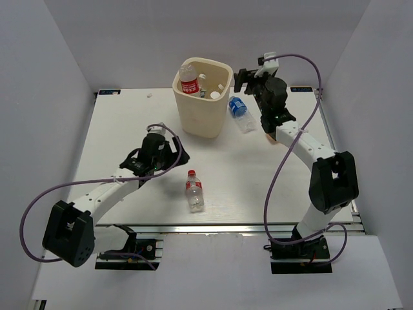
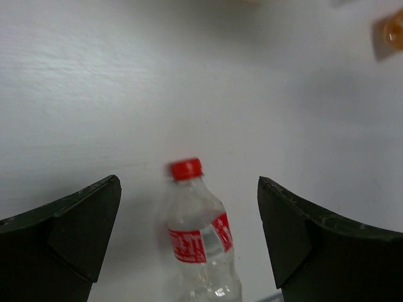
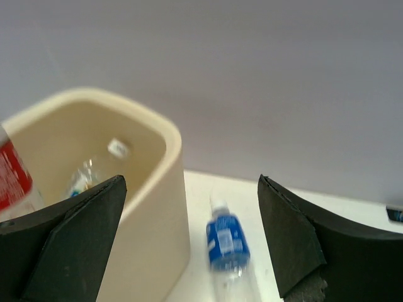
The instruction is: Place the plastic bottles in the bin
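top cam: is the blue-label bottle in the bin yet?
No, the blue-label bottle lies on the table just to the right of the bin, outside its rim.

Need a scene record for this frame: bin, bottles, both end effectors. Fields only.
bin: upright, far side of table
in bin: several bottles, one red-labelled bottle sticking up
loose bottles: two, both lying flat
red-capped bottle: mid-table, near side, below left end effector
blue-labelled bottle: just right of bin
left end effector: open, empty
right end effector: open, empty, raised right of bin
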